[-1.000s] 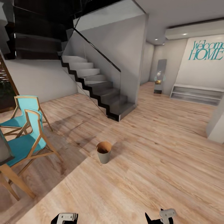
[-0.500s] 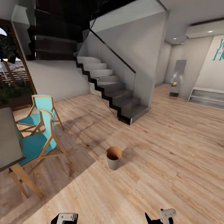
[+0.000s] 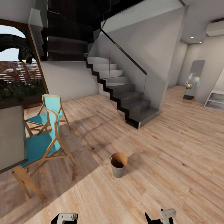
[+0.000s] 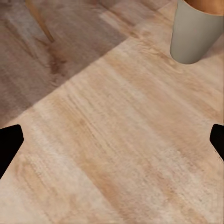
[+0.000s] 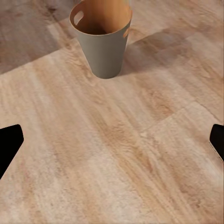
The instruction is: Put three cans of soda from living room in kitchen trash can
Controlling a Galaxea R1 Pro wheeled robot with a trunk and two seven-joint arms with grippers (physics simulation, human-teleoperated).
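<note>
Light wood floor (image 3: 174, 149) carries the upright tash can (image 3: 118, 165) — both end effectors spread wide, holding nothing.

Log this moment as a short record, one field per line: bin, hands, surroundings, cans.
bin: trash can upright on the wood floor, pale grey outside, brown inside, slot handles near the rim
left hand: open, holding nothing, over bare floor
right hand: open, holding nothing, bin ahead of it
surroundings: two teal chairs beside a grey table edge, staircase with glass rail behind the bin
cans: none seen in the bin's visible interior
</note>
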